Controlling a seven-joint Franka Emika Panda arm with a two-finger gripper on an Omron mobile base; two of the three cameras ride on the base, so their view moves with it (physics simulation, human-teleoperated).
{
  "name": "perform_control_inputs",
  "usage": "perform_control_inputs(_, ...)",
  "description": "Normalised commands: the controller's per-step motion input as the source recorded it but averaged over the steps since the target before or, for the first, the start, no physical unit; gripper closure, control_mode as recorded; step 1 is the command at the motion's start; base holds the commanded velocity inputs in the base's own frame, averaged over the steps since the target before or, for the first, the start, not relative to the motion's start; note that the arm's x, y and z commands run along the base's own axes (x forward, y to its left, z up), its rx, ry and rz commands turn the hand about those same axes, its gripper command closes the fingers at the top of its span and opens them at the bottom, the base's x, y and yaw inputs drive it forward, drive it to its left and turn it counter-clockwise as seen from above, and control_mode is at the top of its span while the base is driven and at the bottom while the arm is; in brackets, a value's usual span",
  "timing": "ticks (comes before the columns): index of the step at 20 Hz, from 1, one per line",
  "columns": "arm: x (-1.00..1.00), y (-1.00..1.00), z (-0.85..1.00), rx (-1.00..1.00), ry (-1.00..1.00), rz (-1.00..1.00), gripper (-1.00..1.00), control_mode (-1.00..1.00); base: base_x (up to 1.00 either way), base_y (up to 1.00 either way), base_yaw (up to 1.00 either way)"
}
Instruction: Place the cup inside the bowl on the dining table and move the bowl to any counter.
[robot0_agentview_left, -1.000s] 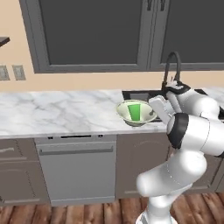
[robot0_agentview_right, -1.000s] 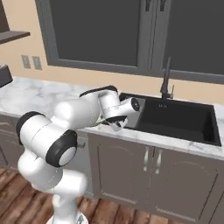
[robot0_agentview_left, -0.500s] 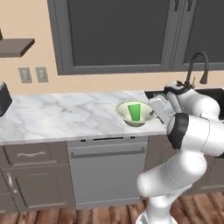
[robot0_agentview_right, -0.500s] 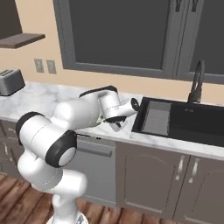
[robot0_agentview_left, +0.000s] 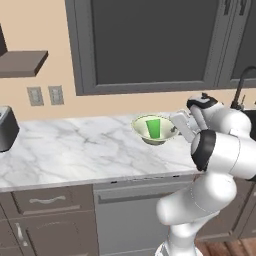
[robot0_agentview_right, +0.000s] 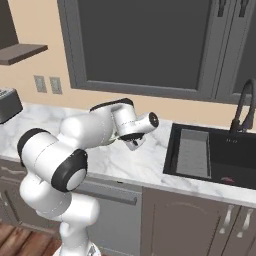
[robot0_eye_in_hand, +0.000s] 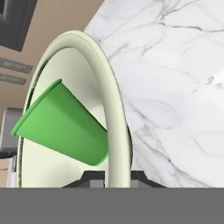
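Over counter mid-span: my gripper pinching bowl rim, cup loose inside; stiff, likely slippery, keep level.

The white grey-veined marble surface runs along the beige wall above grey-brown drawers and cabinets. A dark toaster-like appliance stands on it at the far left. A black sink basin is sunk into it at the right.
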Motion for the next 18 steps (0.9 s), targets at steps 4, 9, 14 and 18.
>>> perform_control_inputs(4, 0.00, 0.00, 0.00, 0.00, 0.00, 0.00, 1.00, 1.00, 0.45, 0.33, -0.05)
perform_control_inputs(9, 0.00, 0.00, 0.00, 0.00, 0.00, 0.00, 1.00, 1.00, 0.43, 0.47, -0.06)
perform_control_inputs(14, 0.00, 0.00, 0.00, 0.00, 0.00, 0.00, 1.00, 1.00, 0.35, 0.43, -0.05)
perform_control_inputs(18, 0.00, 0.00, 0.00, 0.00, 0.00, 0.00, 1.00, 1.00, 0.56, 0.34, -0.04)
